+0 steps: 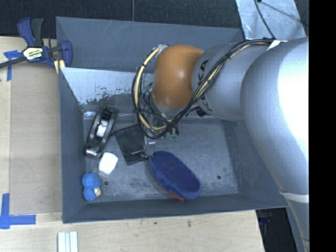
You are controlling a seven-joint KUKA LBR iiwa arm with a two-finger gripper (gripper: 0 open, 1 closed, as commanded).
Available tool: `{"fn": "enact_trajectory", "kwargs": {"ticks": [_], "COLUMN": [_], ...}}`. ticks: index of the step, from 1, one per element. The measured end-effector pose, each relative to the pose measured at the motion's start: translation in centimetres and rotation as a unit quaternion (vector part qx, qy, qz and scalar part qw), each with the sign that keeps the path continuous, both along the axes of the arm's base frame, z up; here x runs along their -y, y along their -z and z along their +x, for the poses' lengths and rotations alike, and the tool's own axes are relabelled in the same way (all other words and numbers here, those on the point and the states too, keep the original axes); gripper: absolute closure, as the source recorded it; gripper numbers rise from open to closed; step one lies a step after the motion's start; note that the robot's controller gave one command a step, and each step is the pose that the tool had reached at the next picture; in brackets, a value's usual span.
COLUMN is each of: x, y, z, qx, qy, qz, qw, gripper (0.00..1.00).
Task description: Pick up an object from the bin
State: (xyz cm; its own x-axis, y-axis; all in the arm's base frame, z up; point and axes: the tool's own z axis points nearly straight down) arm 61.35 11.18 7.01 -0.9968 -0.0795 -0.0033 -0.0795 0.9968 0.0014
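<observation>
From my remote seat, nearest to me is the front wall of the grey bin [157, 210]. Just inside it, in the front left corner, I see a small blue knobbly ball [90, 181] with a yellowish bit at its lower end. To its right, along the front of the floor, lies a dark blue oval pad [175, 174], tilted, with a sliver of orange-red showing under its front edge. A small white block [108, 163] sits just behind the blue ball and close to it.

Further back, about mid-floor, lies a black flat square piece [127, 142], its front corner near the upper end of the blue pad. The end effector [147, 147] is down at the right edge of this black piece, low over the floor, between it and the blue pad. I cannot tell whether it is spread or pressed together, nor whether it touches the black piece; I see nothing lifted.

Left of the black piece, a black and silver oblong object [100, 130] lies lengthwise along the left side, reaching toward the back wall.

Above the end effector I see the wrist's orange cover [176, 77] with looped cables beside it, and the thick silver arm [262, 88] running off to the right over the bin's rim.
</observation>
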Motion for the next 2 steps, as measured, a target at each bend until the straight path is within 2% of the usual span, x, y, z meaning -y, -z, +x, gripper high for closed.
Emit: {"fn": "enact_trajectory", "kwargs": {"ticks": [1,2], "x": [0.0,0.0], "y": [-0.2,-8.4], "z": [0.1,0.4], "qx": [0.0017,0.0045], "qy": [0.000,0.001], "qz": [0.000,0.000], "qw": [1.0000,1.0000], "gripper": [1.00,1.00]}}
